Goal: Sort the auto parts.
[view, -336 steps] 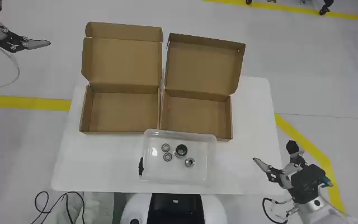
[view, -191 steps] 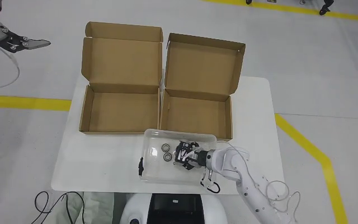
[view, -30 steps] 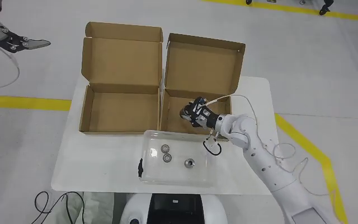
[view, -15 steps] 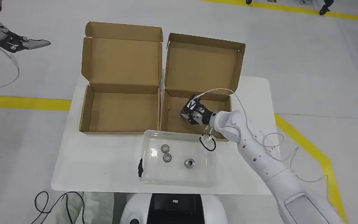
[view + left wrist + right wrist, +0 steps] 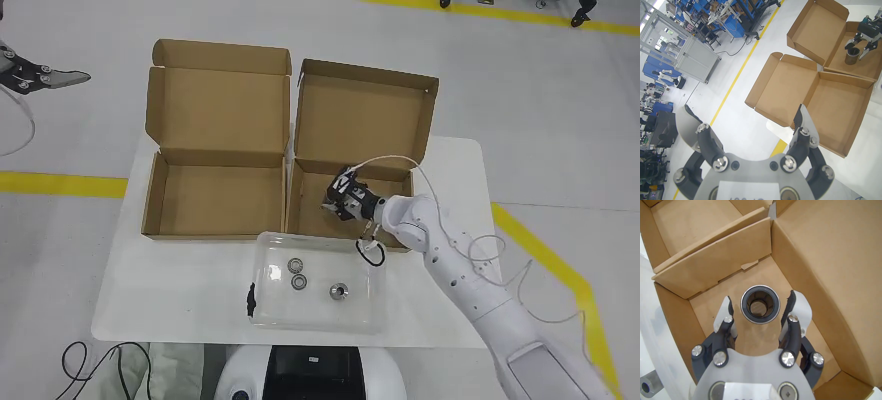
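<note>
Nearest my cameras, a clear rectangular plastic tray (image 5: 268,305) sits at the front edge of the white table (image 5: 450,200); it holds two small silver ring-shaped bearings (image 5: 295,263) (image 5: 299,281) close together and one small grey metal fitting (image 5: 339,292) lying apart from them. Just behind the tray, two open brown cardboard boxes stand side by side with their lids folded back; the left box (image 5: 215,200) shows only a bare floor. In the right box (image 5: 390,215), near the corner beside the left box, a dark cylindrical metal sleeve with a silver rim (image 5: 760,307) stands upright on the cardboard floor. My right gripper (image 5: 760,296) hangs directly over it with its fingers (image 5: 791,300) spread wide; one sits on each side of the sleeve, with a visible gap at both, so nothing is gripped. Farther off, out past the left side of the table and above the white floor, my left gripper (image 5: 743,111) hangs with its fingers wide apart and nothing between them; it faces the two boxes.
</note>
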You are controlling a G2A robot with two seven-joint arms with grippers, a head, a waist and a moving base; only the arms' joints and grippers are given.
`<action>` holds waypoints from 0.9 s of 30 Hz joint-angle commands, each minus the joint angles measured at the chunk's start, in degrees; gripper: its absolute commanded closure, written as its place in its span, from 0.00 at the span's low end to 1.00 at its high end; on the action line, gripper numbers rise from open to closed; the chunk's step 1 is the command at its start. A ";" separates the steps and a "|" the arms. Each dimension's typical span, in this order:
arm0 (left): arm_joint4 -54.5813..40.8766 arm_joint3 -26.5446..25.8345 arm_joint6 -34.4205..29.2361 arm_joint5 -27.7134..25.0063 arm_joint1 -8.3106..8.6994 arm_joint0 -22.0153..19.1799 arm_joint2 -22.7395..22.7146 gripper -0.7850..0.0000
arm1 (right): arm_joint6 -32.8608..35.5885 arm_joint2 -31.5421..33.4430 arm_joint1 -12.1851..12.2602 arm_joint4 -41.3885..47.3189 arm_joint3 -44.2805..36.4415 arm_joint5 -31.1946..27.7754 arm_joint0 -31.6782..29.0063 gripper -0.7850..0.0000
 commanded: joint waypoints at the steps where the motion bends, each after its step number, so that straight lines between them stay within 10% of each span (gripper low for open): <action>1: 0.00 0.00 0.00 0.00 0.00 0.00 0.00 0.00 | -0.37 0.44 0.16 -0.33 -0.89 -0.20 -0.31 0.00; 27: 0.00 0.00 0.00 0.00 0.00 0.00 0.00 0.00 | 5.25 10.34 5.93 -7.92 -39.64 -12.29 -20.57 0.04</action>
